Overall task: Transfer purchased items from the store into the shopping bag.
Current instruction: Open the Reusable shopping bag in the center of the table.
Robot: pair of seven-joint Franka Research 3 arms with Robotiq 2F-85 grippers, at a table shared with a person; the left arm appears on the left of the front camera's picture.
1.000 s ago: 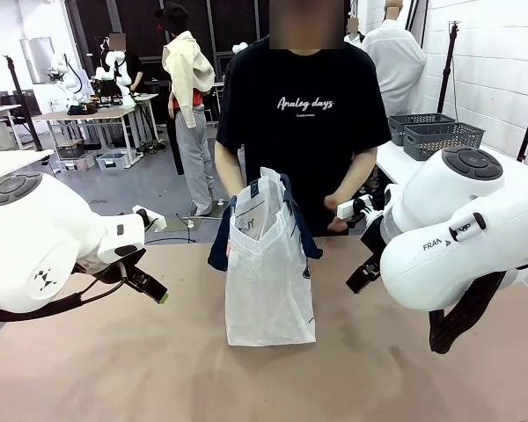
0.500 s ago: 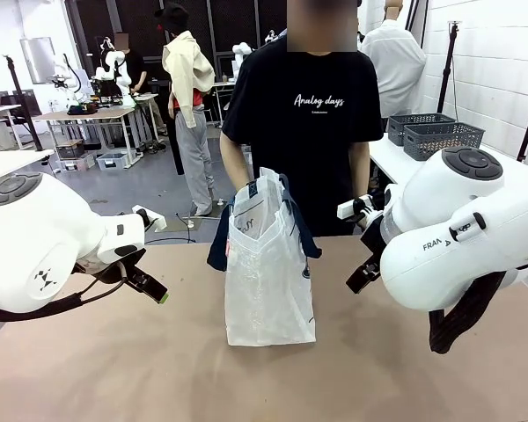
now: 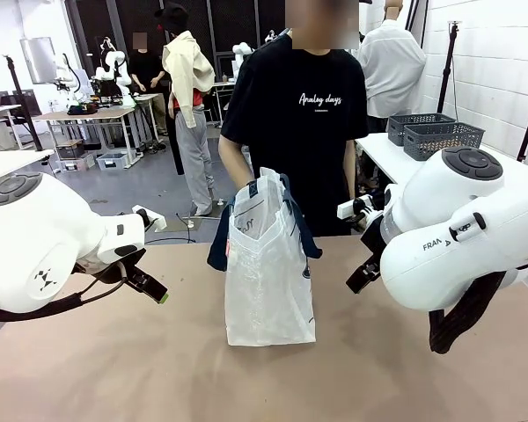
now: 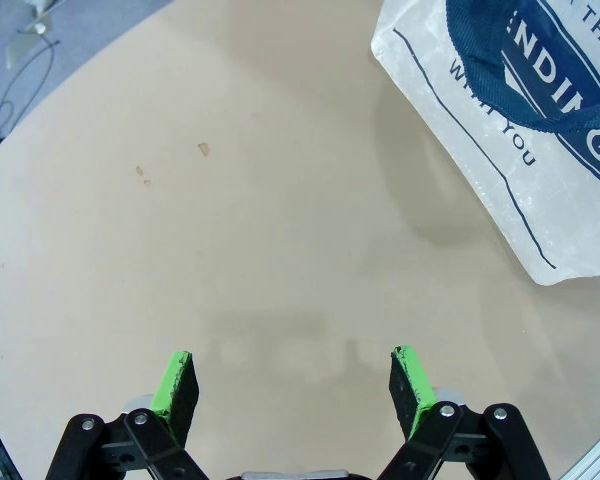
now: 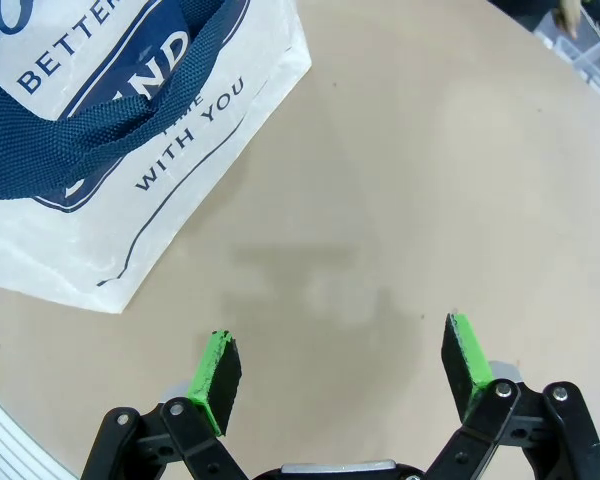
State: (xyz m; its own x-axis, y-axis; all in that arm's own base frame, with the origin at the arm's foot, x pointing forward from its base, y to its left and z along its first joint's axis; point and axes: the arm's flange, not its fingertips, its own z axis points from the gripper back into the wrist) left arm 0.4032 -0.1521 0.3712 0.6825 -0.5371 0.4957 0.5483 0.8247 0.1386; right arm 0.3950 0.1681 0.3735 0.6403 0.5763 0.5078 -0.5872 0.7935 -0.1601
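The shopping bag [image 3: 268, 268] stands upright in the middle of the table, whitish translucent plastic with navy strap handles hanging over its sides. Its lower corner shows in the left wrist view [image 4: 540, 140] and in the right wrist view [image 5: 110, 150], with the navy logo and lettering. My left gripper [image 4: 295, 380] hovers open over bare table to the left of the bag. My right gripper [image 5: 345, 375] hovers open over bare table to the right of the bag. Nothing sits between either pair of green pads. No purchased items are in sight.
A person in a black T-shirt [image 3: 304, 114] stands at the far edge behind the bag, arms at the sides. Two dark grey mesh baskets [image 3: 436, 134] sit on a white table at the back right. The brown tabletop [image 3: 158, 369] spreads around the bag.
The person has straightened up and shifted slightly, lowering the hands from near the bag to the sides. Both arms and the bag have stayed still.
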